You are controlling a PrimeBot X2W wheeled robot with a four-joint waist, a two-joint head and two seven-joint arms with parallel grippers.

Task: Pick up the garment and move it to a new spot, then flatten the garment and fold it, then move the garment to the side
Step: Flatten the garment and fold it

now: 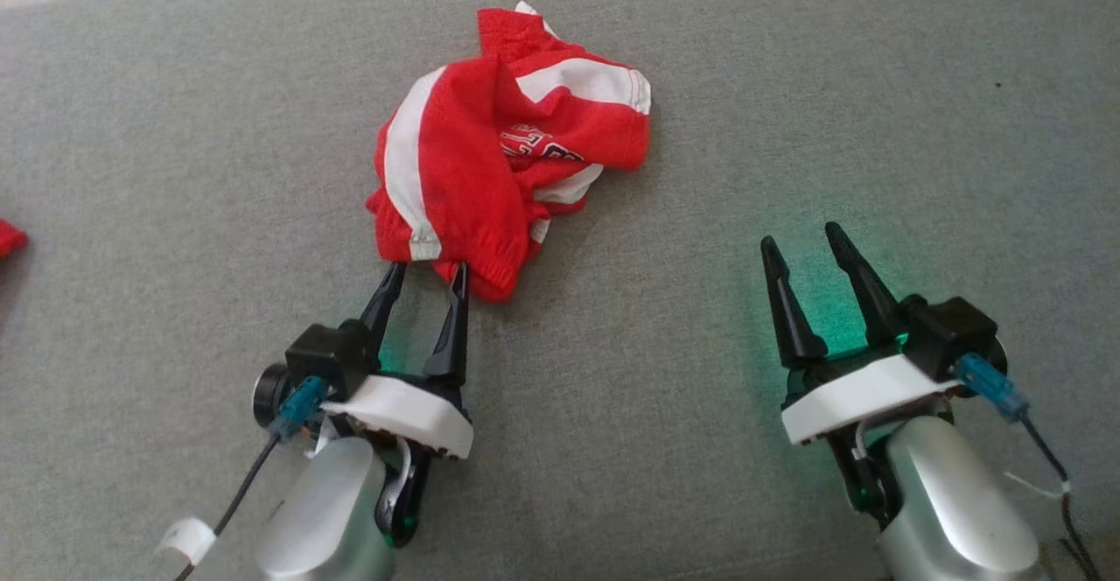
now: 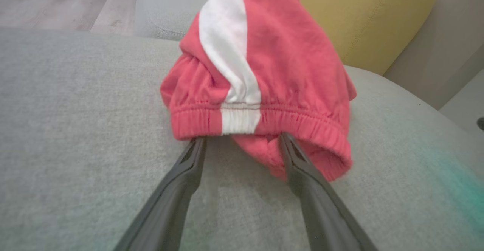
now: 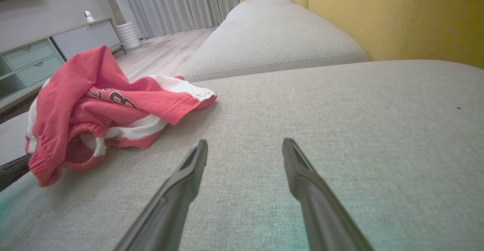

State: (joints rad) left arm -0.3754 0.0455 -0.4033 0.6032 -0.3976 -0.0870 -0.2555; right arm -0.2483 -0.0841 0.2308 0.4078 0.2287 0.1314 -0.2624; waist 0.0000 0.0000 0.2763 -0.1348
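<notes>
A crumpled red garment (image 1: 490, 152) with white stripes and printed lettering lies in a heap on the grey cushion (image 1: 700, 441). Its elastic waistband (image 2: 261, 120) faces my left gripper (image 1: 429, 270), which stands open with both fingertips at the hem, one at each side of the white stripe. In the left wrist view the fingertips (image 2: 284, 140) touch or slip just under the waistband. My right gripper (image 1: 801, 244) rests open over bare cushion, well to the right of the garment (image 3: 102, 107), nothing between its fingers (image 3: 196, 160).
A scrap of another red item (image 1: 10, 236) peeks in at the head view's left edge. A yellow backrest (image 3: 378, 16) rises behind the cushion. A second grey cushion (image 3: 272, 35) lies beyond, with wooden floor and a cabinet (image 3: 34, 62) farther off.
</notes>
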